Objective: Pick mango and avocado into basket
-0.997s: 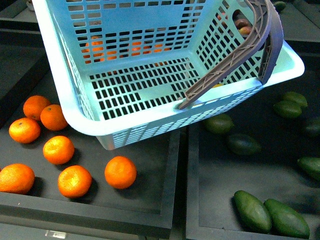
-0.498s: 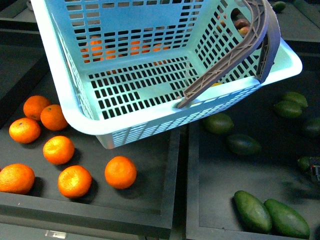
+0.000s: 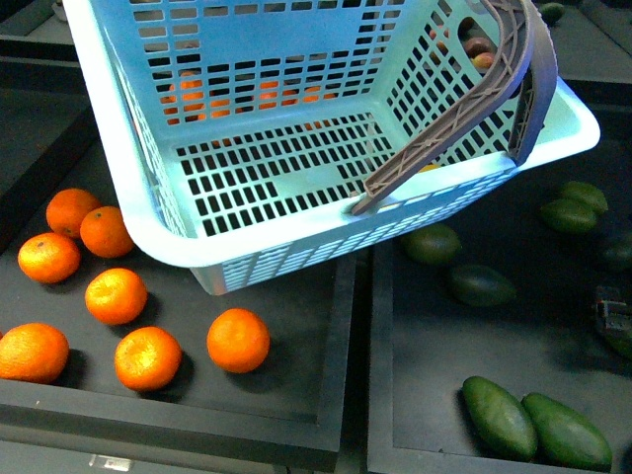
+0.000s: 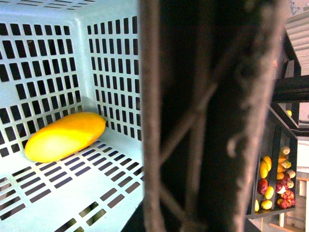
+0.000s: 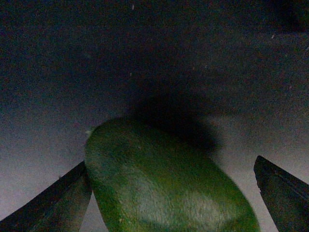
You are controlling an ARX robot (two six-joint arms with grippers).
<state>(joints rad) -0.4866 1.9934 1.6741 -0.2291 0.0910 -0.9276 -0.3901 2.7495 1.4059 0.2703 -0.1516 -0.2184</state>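
Honestly can't read any text, labels, brands or numbers anywhere, not in any of the three views.

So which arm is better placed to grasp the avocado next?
Right. Its gripper is open around an avocado, one finger each side. The left wrist sits at the basket handle.

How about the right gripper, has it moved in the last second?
Yes. The right gripper entered from the front view's right edge, over the avocado tray.
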